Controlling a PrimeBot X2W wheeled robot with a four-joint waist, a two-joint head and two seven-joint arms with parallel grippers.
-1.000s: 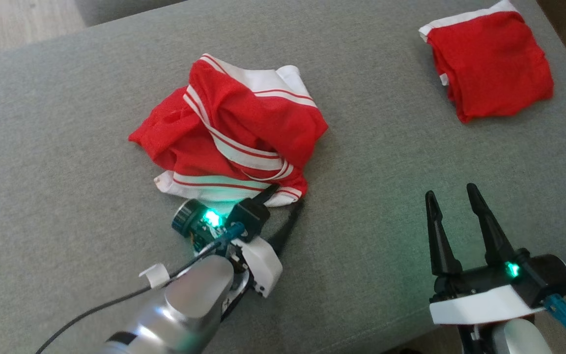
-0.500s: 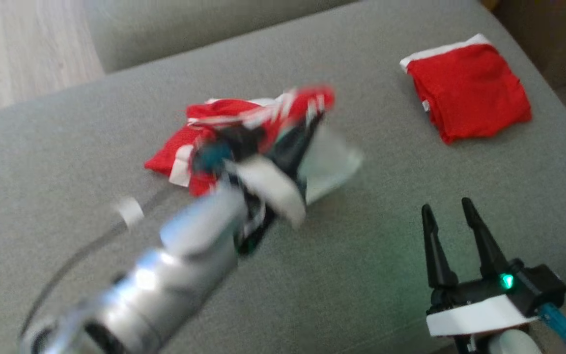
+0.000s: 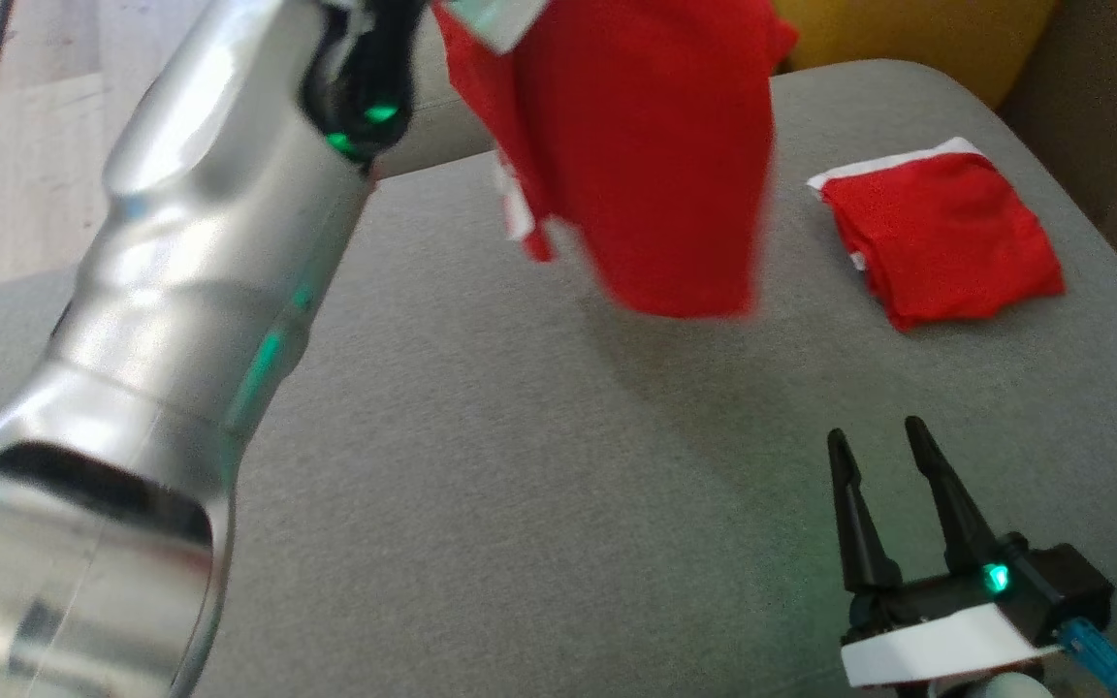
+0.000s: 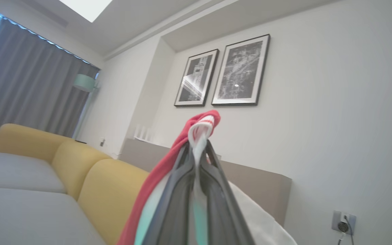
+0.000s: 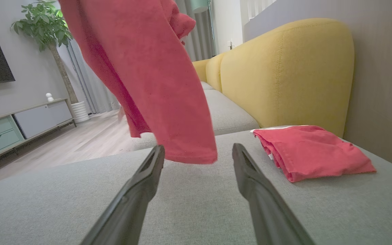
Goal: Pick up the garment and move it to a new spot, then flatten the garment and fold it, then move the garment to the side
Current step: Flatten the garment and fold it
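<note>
The left gripper point(image 4: 199, 144) is clamped on a white-striped edge of the garment point(image 3: 655, 145), with the cloth pinched between both fingers. The garment hangs in the air from this grip, above the grey seat point(image 3: 520, 465) and, as far as can be judged, clear of it. Its long axis runs vertically, with the free lower edge pointing down at the seat. The left arm point(image 3: 190, 291) reaches up and forward, high across the head view, with its fingers pointing upward into the room. The right gripper point(image 3: 874, 436) sits low near the seat's front edge, fingers spread and empty, pointing forward. The hanging lower edge lies ahead of and above it, so the right arm is the nearer one to that free end. A folded red cloth point(image 3: 941, 237) lies on the seat to the right, apart from the hanging garment.
</note>
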